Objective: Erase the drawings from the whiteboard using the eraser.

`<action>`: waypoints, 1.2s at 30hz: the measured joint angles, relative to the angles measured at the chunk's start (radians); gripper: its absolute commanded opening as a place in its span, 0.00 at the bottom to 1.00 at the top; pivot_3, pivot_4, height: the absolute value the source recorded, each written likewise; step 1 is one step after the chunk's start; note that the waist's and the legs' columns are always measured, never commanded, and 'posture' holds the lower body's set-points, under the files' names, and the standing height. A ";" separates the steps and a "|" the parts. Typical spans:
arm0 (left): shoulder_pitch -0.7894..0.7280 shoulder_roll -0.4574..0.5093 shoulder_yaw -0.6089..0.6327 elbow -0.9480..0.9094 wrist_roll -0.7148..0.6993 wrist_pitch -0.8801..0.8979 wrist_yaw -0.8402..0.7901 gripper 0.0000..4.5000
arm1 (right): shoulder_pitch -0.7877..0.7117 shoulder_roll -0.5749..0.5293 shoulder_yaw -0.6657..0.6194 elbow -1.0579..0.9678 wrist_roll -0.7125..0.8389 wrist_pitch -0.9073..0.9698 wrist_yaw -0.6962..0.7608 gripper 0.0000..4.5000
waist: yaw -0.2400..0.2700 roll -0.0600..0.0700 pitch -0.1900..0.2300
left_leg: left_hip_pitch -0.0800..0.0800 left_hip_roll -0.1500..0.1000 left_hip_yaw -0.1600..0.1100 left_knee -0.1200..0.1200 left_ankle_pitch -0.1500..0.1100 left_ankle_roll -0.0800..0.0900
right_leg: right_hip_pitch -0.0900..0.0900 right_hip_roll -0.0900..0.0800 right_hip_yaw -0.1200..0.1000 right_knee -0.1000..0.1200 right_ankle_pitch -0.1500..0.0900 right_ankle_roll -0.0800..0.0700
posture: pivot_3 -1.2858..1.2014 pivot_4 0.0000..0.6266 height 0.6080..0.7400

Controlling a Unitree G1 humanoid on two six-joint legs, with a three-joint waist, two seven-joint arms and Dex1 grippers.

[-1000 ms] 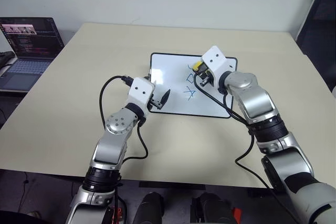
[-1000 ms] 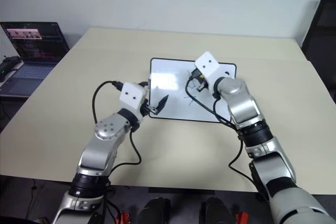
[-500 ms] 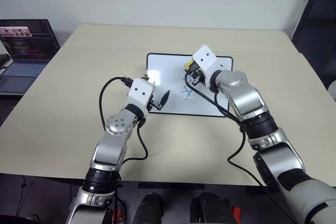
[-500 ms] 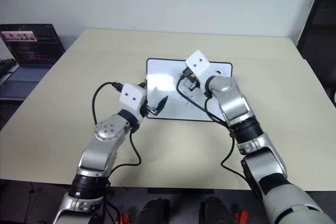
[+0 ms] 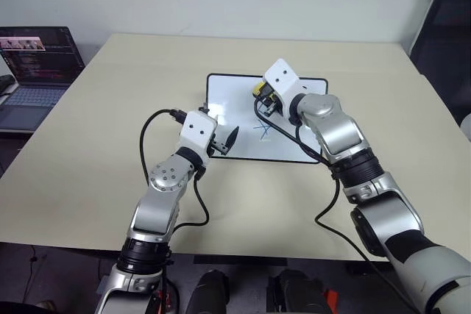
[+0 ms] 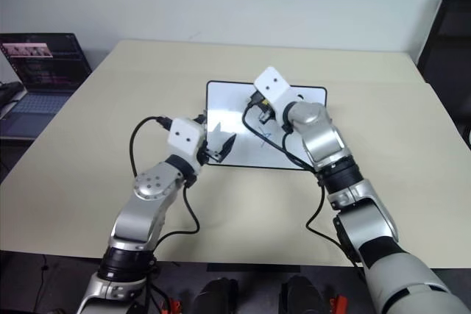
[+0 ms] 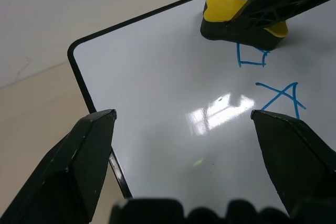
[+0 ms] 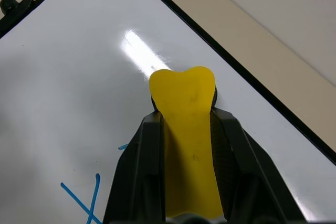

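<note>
On the whiteboard (image 7: 157,103), right tool (image 8: 184,129) pinches the eraser (image 8: 186,129) tight

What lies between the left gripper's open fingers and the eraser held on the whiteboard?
Bare whiteboard, seen in the left wrist view; the left gripper is open, the eraser beside the remaining drawings.

Left tool (image 7: 181,145) is spread wide over the whiteboard (image 7: 157,77) corner. Past it, the other tool's black fingers (image 7: 278,1) pinch the yellow eraser (image 7: 231,17) down on the board, touching the blue drawings (image 7: 268,77).
</note>
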 measured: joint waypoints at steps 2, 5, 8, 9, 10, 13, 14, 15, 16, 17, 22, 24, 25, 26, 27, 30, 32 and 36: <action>0.000 -0.004 0.000 0.000 0.000 0.000 0.000 1.00 | 0.001 -0.015 0.000 -0.002 0.000 -0.003 0.006 0.19 | 0.005 0.000 0.000 | 0.000 0.000 0.000 0.000 0.000 0.000 | 0.000 0.000 0.000 0.000 0.000 0.000 | 0.52 0.24 1.00; 0.000 -0.003 0.002 0.000 0.000 0.000 0.000 1.00 | 0.020 -0.049 0.000 -0.031 -0.002 -0.004 0.020 0.19 | 0.010 0.000 0.000 | 0.000 0.000 -0.001 0.000 0.000 0.000 | 0.000 0.000 -0.001 0.000 0.000 0.000 | 0.52 0.24 1.00; -0.001 -0.002 0.003 0.001 0.000 0.000 -0.001 1.00 | 0.056 -0.079 0.000 -0.077 -0.009 0.001 0.030 0.19 | 0.014 0.000 0.000 | 0.000 -0.001 -0.001 0.000 0.000 0.000 | 0.001 -0.001 -0.001 -0.001 0.000 0.000 | 0.52 0.24 1.00; -0.002 -0.002 0.002 0.001 0.000 0.000 -0.002 1.00 | 0.064 -0.087 0.000 -0.091 -0.010 0.006 0.033 0.19 | 0.014 0.000 0.000 | 0.000 -0.001 -0.001 0.000 0.000 0.000 | 0.001 -0.001 -0.001 -0.001 0.000 0.001 | 0.52 0.24 1.00; -0.002 -0.002 0.002 0.001 0.000 0.000 -0.002 1.00 | 0.076 -0.100 0.000 -0.106 -0.010 0.009 0.037 0.19 | 0.014 0.000 0.000 | 0.000 -0.001 -0.001 0.001 0.000 0.000 | 0.001 -0.001 -0.001 -0.001 0.000 0.001 | 0.52 0.24 1.00; -0.005 -0.003 0.001 0.001 0.000 0.000 -0.002 1.00 | 0.110 -0.130 -0.001 -0.155 -0.010 0.025 0.041 0.19 | 0.013 0.000 0.000 | 0.000 -0.001 -0.001 0.001 0.000 0.000 | 0.001 -0.001 -0.001 -0.001 0.000 0.001 | 0.52 0.24 1.00; -0.006 -0.003 0.001 0.002 0.000 0.000 -0.003 1.00 | 0.119 -0.139 -0.002 -0.168 -0.010 0.029 0.042 0.19 | 0.013 0.000 0.000 | 0.000 -0.001 -0.001 0.001 0.000 0.000 | 0.001 -0.001 -0.001 -0.001 0.000 0.001 | 0.52 0.24 1.00; -0.009 -0.003 0.001 0.003 0.000 0.000 -0.003 1.00 | 0.132 -0.150 -0.004 -0.184 -0.010 0.034 0.042 0.19 | 0.013 0.000 0.000 | 0.000 -0.001 -0.002 0.001 0.000 0.000 | 0.001 -0.001 -0.001 -0.001 0.000 0.001 | 0.52 0.24 1.00; -0.011 -0.003 0.001 0.003 0.000 0.000 -0.004 1.00 | 0.142 -0.159 -0.005 -0.197 -0.010 0.039 0.042 0.19 | 0.013 0.000 0.000 | 0.000 -0.001 -0.002 0.001 0.000 0.000 | 0.002 -0.001 -0.001 -0.001 0.000 0.001 | 0.52 0.24 1.00; -0.011 -0.003 0.001 0.004 -0.001 0.000 -0.004 1.00 | 0.148 -0.165 -0.006 -0.207 -0.010 0.046 0.042 0.19 | 0.013 0.000 0.000 | 0.000 -0.001 -0.001 0.001 0.000 0.000 | 0.002 -0.001 -0.001 -0.001 0.000 0.001 | 0.52 0.24 1.00; -0.014 -0.003 0.001 0.011 -0.002 -0.001 -0.011 1.00 | 0.172 -0.175 -0.014 -0.242 -0.010 0.072 0.038 0.19 | 0.013 0.000 0.000 | 0.000 -0.001 -0.001 0.001 0.000 0.000 | 0.002 -0.001 -0.001 -0.001 0.000 0.001 | 0.52 0.24 1.00; -0.019 -0.003 0.001 0.020 -0.002 -0.001 -0.016 1.00 | 0.174 -0.175 -0.016 -0.252 -0.009 0.087 0.034 0.19 | 0.013 0.000 0.000 | 0.000 -0.001 -0.002 0.001 0.000 0.000 | 0.002 -0.001 -0.001 -0.001 0.001 0.001 | 0.52 0.24 1.00; -0.022 -0.003 0.001 0.023 -0.002 -0.002 -0.020 1.00 | 0.174 -0.175 -0.017 -0.256 -0.008 0.094 0.033 0.19 | 0.013 0.000 0.000 | 0.000 -0.001 -0.002 0.001 0.000 0.000 | 0.002 -0.001 -0.001 -0.001 0.001 0.001 | 0.52 0.24 1.00; -0.024 -0.003 0.001 0.023 -0.002 -0.002 -0.023 1.00 | 0.175 -0.174 -0.023 -0.262 -0.007 0.105 0.031 0.19 | 0.013 -0.001 0.000 | 0.000 -0.001 -0.002 0.001 0.000 0.000 | 0.002 -0.001 -0.001 -0.001 0.001 0.001 | 0.52 0.24 1.00; -0.026 -0.003 0.001 0.024 -0.003 -0.003 -0.025 1.00 | 0.175 -0.170 -0.030 -0.267 -0.005 0.118 0.028 0.19 | 0.013 -0.001 0.000 | 0.000 -0.001 -0.002 0.001 0.000 0.000 | 0.002 -0.001 -0.001 -0.001 0.001 0.001 | 0.52 0.24 1.00; -0.029 -0.002 0.001 0.024 -0.006 -0.007 -0.034 1.00 | 0.179 -0.163 -0.062 -0.297 0.011 0.174 0.009 0.19 | 0.013 -0.001 0.000 | 0.000 -0.001 -0.001 0.001 0.000 0.000 | 0.001 -0.001 -0.001 -0.001 0.001 0.001 | 0.52 0.24 1.00; -0.029 0.000 0.001 0.023 -0.016 -0.008 -0.049 1.00 | 0.193 -0.157 -0.106 -0.336 0.021 0.230 -0.010 0.19 | 0.013 -0.001 0.000 | -0.001 -0.001 -0.001 0.001 0.000 0.000 | 0.001 -0.001 -0.001 -0.001 0.001 0.001 | 0.52 0.24 1.00; -0.004 0.008 0.004 -0.010 -0.056 0.003 -0.088 1.00 | 0.236 -0.139 -0.203 -0.459 0.069 0.373 -0.033 0.19 | 0.011 0.000 0.000 | -0.002 -0.001 -0.001 -0.001 0.000 0.000 | 0.000 -0.001 0.000 -0.003 0.001 0.001 | 0.52 0.24 1.00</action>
